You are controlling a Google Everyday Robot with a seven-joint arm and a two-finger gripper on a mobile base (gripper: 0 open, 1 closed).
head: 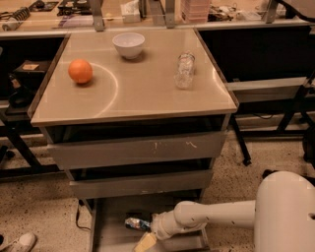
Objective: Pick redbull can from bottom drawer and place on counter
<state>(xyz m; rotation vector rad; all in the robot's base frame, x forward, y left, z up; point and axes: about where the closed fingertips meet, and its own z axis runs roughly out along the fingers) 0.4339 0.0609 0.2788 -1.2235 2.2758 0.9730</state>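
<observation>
The redbull can [136, 224] lies on its side on the floor of the open bottom drawer [110, 236], at the lower middle of the camera view. My white arm reaches in from the lower right, and my gripper [146, 239] is low inside the drawer, just right of and in front of the can. The beige counter [142, 88] tops the grey cabinet above.
On the counter stand an orange ball [80, 71], a white bowl [129, 45] and a clear crinkled glass jar [184, 70]. Two upper grey drawers [135, 150] sit slightly open. A cluttered bench [147, 12] runs behind. A shoe [17, 242] lies on the floor at lower left.
</observation>
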